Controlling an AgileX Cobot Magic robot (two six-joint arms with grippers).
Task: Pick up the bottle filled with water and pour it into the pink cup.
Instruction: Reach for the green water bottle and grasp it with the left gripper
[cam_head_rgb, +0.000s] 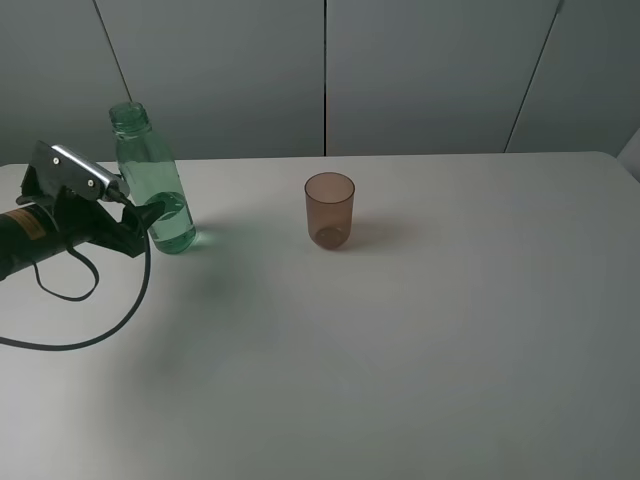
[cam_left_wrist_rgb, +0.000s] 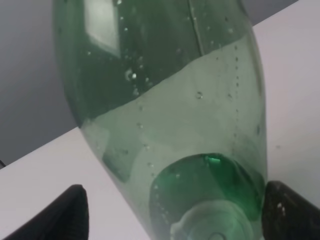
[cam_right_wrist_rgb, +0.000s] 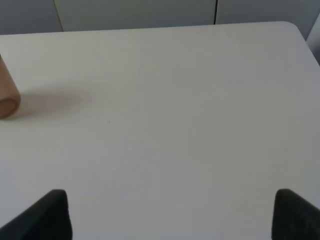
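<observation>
While your left gripper (cam_head_rgb: 153, 214) is straddling the bottle (cam_head_rgb: 150, 180): its jaws are standing spread around the lower body. One finger (cam_left_wrist_rgb: 289, 212) is sitting right at the wall and the other (cam_left_wrist_rgb: 62, 217) is showing bare table beside it, so nothing is being pinched.
Bottle: it is standing uncapped at the far left of the table (cam_head_rgb: 420, 350), with water filling its lower part, well apart from the pink cup (cam_head_rgb: 329, 210).
Pink cup: it is standing upright near the middle, looking empty.
Right gripper (cam_right_wrist_rgb: 170, 215): its jaws are hanging spread over bare table, holding nothing.
Risk, tipping: if you are closing with one finger leading, you are likely shoving the bottle sideways and spilling through the open neck.
Risk, slipping: you are gripping low on a smooth, round wall, so the bottle may be swinging or sliding as you lift.
Risk, pouring: the cup looks light, so a nudge from the neck may be knocking it over.
Count: you are working with one bottle, one pink cup, two grippers and one table.
</observation>
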